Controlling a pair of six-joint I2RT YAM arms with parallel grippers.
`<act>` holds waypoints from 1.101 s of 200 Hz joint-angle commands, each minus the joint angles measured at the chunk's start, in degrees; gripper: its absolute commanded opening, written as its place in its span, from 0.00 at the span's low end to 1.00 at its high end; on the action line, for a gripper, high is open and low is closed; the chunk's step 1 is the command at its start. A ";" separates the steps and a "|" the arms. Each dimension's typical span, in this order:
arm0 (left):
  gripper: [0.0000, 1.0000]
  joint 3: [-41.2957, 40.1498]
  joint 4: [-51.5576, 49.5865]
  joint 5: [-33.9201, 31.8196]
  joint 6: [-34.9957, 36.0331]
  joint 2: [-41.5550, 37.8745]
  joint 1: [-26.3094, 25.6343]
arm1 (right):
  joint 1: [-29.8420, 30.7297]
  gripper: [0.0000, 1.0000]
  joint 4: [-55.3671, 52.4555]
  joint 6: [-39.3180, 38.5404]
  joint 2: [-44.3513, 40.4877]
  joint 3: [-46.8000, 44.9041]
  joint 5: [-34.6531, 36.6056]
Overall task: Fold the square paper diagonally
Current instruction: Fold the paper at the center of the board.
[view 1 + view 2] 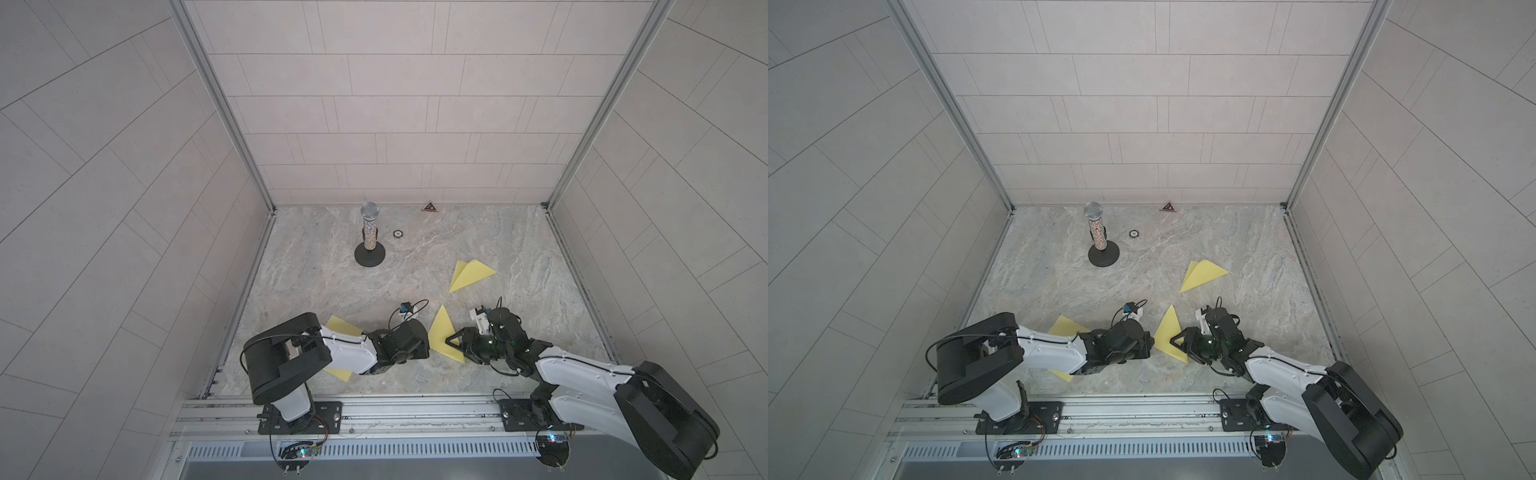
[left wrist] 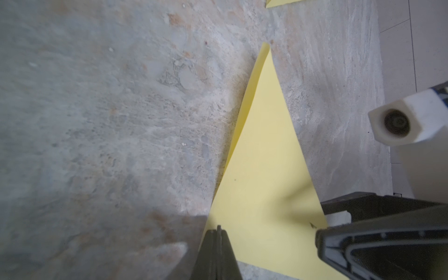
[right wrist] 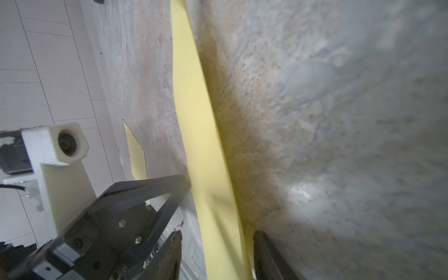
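Note:
The yellow paper (image 1: 441, 332) lies folded into a triangle on the marble table between my two grippers; it shows in both top views (image 1: 1168, 332). My left gripper (image 1: 424, 343) is shut, and in the left wrist view its tip (image 2: 219, 231) sits over the paper (image 2: 261, 169) near one edge, with nothing between the fingers. My right gripper (image 1: 455, 345) is open at the triangle's other side. In the right wrist view its jaws (image 3: 215, 242) stand apart, and a raised strip of the paper (image 3: 201, 121) runs between them.
A second folded yellow triangle (image 1: 471, 274) lies further back on the right. Another yellow sheet (image 1: 340, 326) is partly hidden under the left arm. A microphone on a round stand (image 1: 369, 237), a small disc (image 1: 398, 233) and a red triangular marker (image 1: 429, 207) sit near the back wall.

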 commanded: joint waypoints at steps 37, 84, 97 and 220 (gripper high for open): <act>0.00 -2.92 -11.20 -0.04 0.67 3.83 -0.20 | 2.77 0.24 -4.59 4.51 -5.23 -2.24 4.16; 0.00 -3.03 -11.20 -0.07 0.79 3.55 -0.21 | 3.76 0.00 -2.46 5.64 -5.19 -2.56 4.52; 0.00 -3.03 -11.20 -0.14 0.83 3.64 -0.14 | 3.85 0.00 -2.68 5.71 -5.72 -2.60 4.47; 0.00 -3.46 -10.66 -0.15 0.66 3.59 -0.19 | 5.89 0.29 -14.07 14.52 -27.71 -9.01 8.51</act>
